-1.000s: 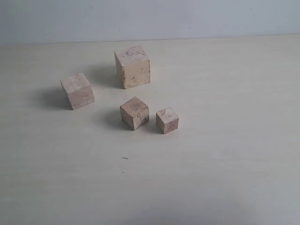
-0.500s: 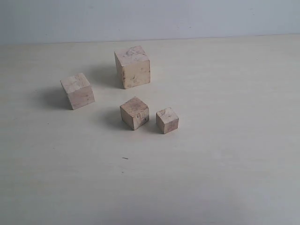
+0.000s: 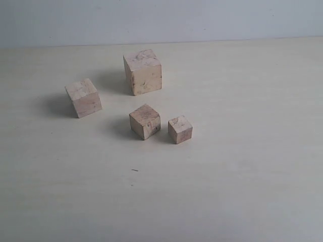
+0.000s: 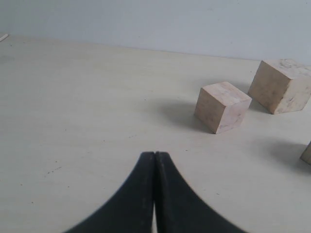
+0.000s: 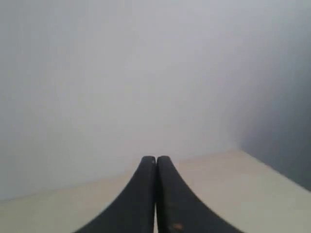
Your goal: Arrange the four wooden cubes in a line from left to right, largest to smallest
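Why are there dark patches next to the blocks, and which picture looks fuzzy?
Exterior view: those are soft shadows, lying left of each cube, from the largest cube to the smallest cube, so light likely comes from the right. Left wrist view: fairly sharp, same soft shadows on the table. Right wrist view: fuzziest; the right gripper and wall look hazy.

Exterior camera looked down slantwise over the pale cream tabletop (image 3: 242, 176) toward the bluish-white wall (image 3: 161, 20). Left wrist camera sat low and close, sharing the largest light-tan wooden cube (image 3: 143, 71); right wrist camera faced mostly wall.
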`<state>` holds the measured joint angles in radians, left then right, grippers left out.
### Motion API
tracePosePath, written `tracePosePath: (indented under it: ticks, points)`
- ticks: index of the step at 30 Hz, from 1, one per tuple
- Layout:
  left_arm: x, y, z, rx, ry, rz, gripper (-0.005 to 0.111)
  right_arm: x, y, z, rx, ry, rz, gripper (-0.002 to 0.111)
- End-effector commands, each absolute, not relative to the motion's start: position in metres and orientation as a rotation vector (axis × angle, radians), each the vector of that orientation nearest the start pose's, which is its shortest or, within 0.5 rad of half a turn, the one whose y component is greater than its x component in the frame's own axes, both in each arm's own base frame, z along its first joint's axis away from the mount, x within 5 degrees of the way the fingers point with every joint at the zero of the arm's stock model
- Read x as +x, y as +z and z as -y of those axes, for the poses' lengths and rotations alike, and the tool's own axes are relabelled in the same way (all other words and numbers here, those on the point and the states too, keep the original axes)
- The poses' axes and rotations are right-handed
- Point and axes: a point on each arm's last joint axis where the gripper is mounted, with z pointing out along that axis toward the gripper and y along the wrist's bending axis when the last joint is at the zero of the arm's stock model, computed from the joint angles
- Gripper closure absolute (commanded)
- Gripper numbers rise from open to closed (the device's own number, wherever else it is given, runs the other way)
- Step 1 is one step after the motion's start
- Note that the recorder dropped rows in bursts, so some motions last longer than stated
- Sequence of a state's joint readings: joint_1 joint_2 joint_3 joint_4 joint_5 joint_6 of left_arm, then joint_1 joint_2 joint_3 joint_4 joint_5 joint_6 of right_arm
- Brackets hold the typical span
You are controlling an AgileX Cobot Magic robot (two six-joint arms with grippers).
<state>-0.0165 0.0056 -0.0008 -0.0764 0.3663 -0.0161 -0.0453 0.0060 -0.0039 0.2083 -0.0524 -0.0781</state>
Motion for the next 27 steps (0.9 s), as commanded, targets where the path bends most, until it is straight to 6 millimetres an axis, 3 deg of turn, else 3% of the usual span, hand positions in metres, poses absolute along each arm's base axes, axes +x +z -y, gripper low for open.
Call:
tracePosePath:
  ticks: [1,6,10,13,19,21,24,27]
  points:
    - [0.053,0.181,0.004,-0.044,-0.102,-1.841,0.107,0.051,0.234,0.007,0.171,0.058,-1.234,0.108]
    - [0.053,0.181,0.004,-0.044,-0.102,-1.841,0.107,0.046,0.249,0.01,0.296,0.205,-1.104,0.108]
    - [0.053,0.181,0.004,-0.044,-0.102,-1.841,0.107,0.039,0.288,0.007,0.253,0.211,-1.113,0.108]
    - [0.053,0.181,0.004,-0.044,-0.102,-1.841,0.107,0.047,0.32,0.003,0.226,0.218,-1.249,0.108]
    - [0.053,0.181,0.004,-0.044,-0.102,-1.841,0.107,0.1,0.381,-0.007,0.207,0.314,-1.63,0.108]
    - [0.053,0.181,0.004,-0.044,-0.102,-1.841,0.107,0.126,0.392,-0.018,0.091,0.366,-1.781,0.108]
    - [0.053,0.181,0.004,-0.044,-0.102,-1.841,0.107,0.162,0.394,-0.05,-0.164,0.558,-1.971,0.108]
    - [0.053,0.181,0.004,-0.044,-0.102,-1.841,0.107,0.196,0.374,-0.089,-0.37,0.805,-2.14,0.108]
